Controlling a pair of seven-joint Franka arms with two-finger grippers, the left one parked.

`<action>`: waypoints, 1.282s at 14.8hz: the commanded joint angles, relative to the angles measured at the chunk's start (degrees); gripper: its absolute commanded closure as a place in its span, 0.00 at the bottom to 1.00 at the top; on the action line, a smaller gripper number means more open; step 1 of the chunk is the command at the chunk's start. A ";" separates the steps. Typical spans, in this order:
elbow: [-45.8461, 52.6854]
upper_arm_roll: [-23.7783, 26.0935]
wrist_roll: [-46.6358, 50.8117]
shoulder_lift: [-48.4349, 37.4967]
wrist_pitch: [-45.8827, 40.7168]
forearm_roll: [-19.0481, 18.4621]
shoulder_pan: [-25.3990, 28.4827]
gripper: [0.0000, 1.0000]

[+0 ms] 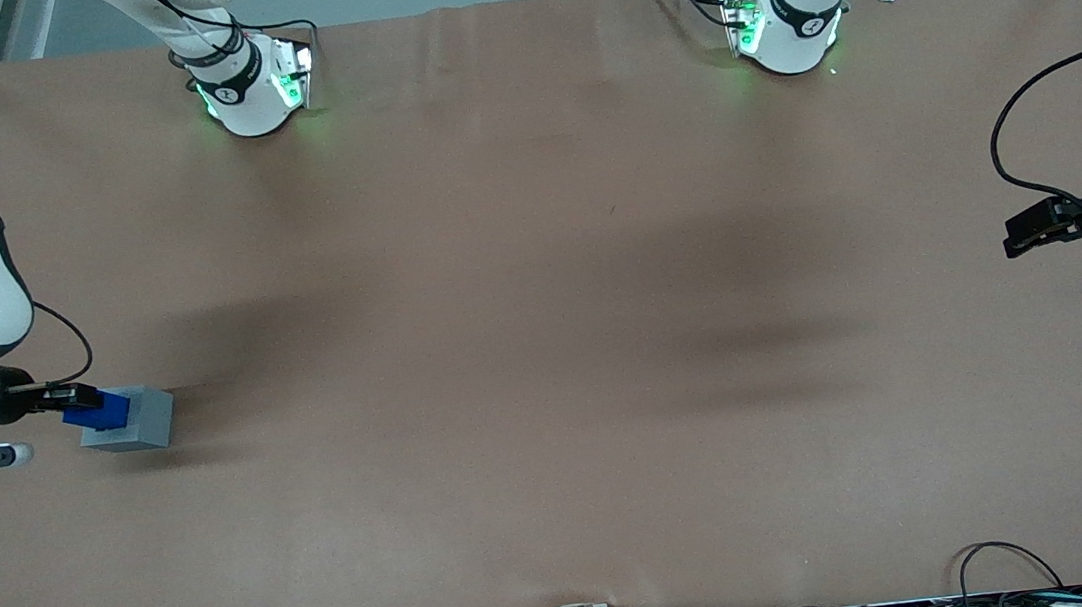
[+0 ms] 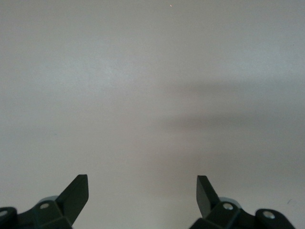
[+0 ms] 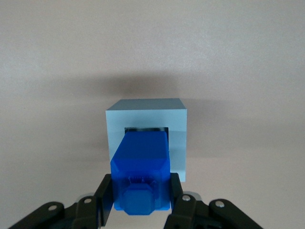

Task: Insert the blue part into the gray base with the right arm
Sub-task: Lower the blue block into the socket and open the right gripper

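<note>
Your gripper point(image 3: 141, 200) is clamped on the blue part point(image 3: 141, 167), stub end between the fingers, so the plain end leads. That end sits at the recess of the gray base point(image 3: 146, 125) just ahead, partly entered, judging by alignment.

Even, soft overhead light; broad blurry shadows on table point(image 1: 545, 343); wrist pics slightly hazy.

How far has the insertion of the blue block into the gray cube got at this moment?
Done: the right arm's black two-finger gripper has grasped the small bright blue plastic block. In hand: its leading end sits at the square recess of the light gray plastic cube. Left: seating it fully and letting go; much of the block sticks out.
</note>
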 commanded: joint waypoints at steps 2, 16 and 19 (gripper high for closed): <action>-0.40 0.49 -0.07 0.08 0.97 0.20 -0.33 0.91; -0.22 0.49 0.10 1.75 2.03 0.46 -0.33 0.00; -0.05 0.49 0.19 1.75 2.03 0.46 -0.24 0.00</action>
